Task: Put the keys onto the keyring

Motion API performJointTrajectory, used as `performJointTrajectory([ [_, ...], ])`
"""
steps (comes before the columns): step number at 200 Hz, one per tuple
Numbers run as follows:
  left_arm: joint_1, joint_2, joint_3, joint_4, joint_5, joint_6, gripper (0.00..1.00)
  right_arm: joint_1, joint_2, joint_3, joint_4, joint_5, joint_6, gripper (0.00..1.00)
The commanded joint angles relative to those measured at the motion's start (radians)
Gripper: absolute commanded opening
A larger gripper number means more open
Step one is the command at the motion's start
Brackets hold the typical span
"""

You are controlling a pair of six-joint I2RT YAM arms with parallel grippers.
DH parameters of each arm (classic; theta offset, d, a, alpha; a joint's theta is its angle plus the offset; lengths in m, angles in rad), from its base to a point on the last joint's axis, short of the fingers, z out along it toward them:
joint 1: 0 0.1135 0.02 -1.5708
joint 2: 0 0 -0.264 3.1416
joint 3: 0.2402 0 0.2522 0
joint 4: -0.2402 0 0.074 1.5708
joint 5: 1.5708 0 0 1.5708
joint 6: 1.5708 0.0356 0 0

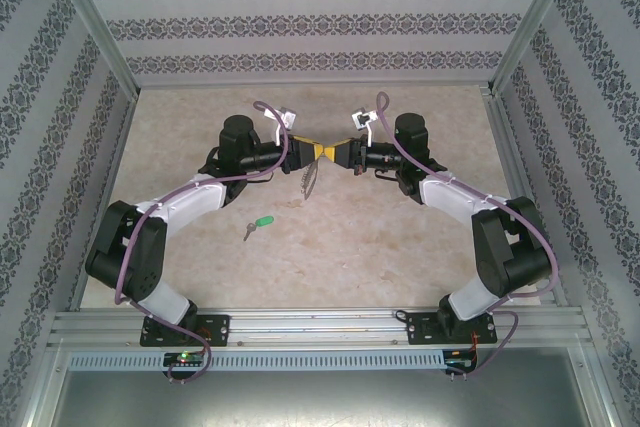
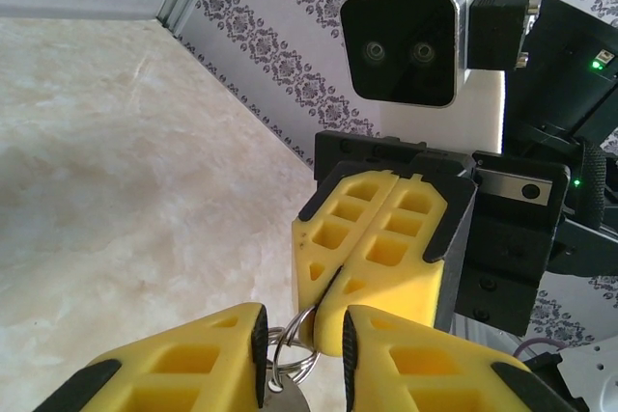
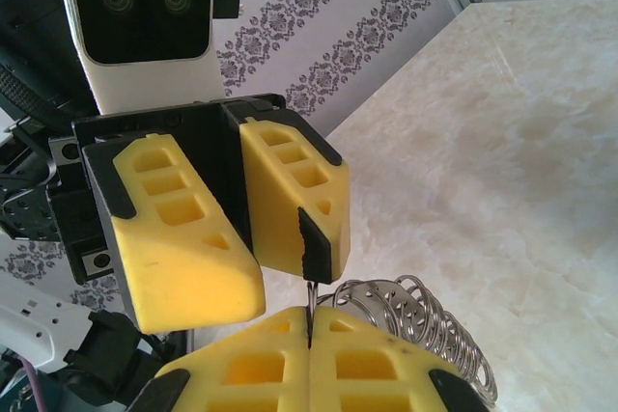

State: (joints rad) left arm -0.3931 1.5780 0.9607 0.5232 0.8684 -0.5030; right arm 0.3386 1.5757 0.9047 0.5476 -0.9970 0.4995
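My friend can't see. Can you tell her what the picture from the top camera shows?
Two robot arms meet tip to tip over the table, the left gripper partly open and the right gripper pinching the keyring, its chain dangling. The green key lies apart on the table, nearer the left arm.

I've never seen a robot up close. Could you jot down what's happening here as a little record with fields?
Right end effector: shut, pinching the keyring
Left end effector: partly closed, a ring of the keyring between its fingers; firm grip unclear
Keyring: held up in the air, its chain of rings dangling
Green key: lying on the table, apart from both end effectors
Key on keyring: not yet
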Motion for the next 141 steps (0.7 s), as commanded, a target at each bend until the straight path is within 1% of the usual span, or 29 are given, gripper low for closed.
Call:
performJointTrajectory([
  [1, -0.013, 0.015, 0.031, 0.065, 0.038, -0.013, 0.28, 0.011, 0.003, 0.039, 0.034, -0.025, -0.001, 0.0],
  [46, -0.022, 0.019, 0.026, 0.072, 0.07, -0.009, 0.22, 0.007, 0.008, 0.043, 0.021, -0.017, -0.012, 0.0],
  [72, -0.025, 0.025, 0.026, 0.071, 0.08, -0.006, 0.2, 0.007, 0.01, 0.047, 0.018, -0.019, -0.013, 0.0],
  [117, -0.03, 0.034, 0.033, 0.075, 0.072, -0.002, 0.1, 0.008, 0.012, 0.046, 0.011, -0.023, -0.019, 0.0],
  [141, -0.034, 0.037, 0.037, 0.081, 0.064, 0.003, 0.01, 0.005, 0.009, 0.045, 0.005, -0.023, -0.021, 0.0],
])
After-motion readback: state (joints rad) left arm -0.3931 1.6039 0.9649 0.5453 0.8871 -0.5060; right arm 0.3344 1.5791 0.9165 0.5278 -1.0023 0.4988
